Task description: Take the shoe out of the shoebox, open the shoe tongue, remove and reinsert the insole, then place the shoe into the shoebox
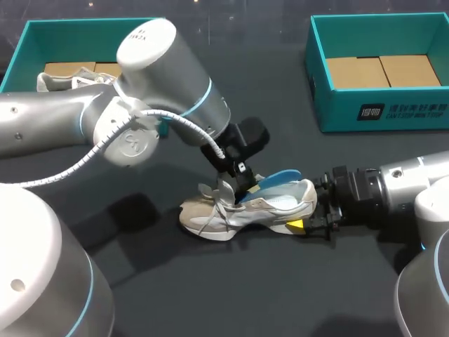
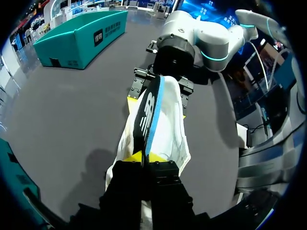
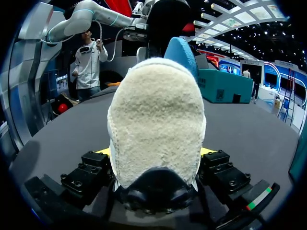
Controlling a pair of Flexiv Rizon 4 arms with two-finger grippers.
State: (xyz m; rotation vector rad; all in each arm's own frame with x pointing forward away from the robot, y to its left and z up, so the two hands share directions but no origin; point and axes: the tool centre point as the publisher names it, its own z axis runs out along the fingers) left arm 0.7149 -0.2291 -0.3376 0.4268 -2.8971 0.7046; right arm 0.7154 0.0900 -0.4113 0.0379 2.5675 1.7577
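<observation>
- While the shoe point(image 1: 245, 210) stands on its sole on the dark surface point(image 1: 210, 295), just below the middle of the head view, its toe points to the frame's left and its heel to the right.
- The right pincer point(image 1: 312, 221) comes in from the right edge and clasps the heel, one yellow-tipped finger on each side (the right wrist view shows the fuzzy heel filling the gap between them).
- The left pincer point(image 1: 238, 184) reaches down from the upper left over the shoe's opening. Its fingers stand narrow, pinched on the blue insole point(image 1: 280, 177).
- The insole sits tilted, partly out of the shoe, its far end rising above the heel collar.
- In the left wrist view the insole runs edge-on from between the yellow tips towards the right pincer ahead.
- One teal shoebox point(image 1: 337, 105) sits at the upper right, well apart from the shoe.
- Another teal box point(image 1: 28, 42) at the upper left holds a second shoe point(image 1: 66, 78), partly hidden by the left arm.
</observation>
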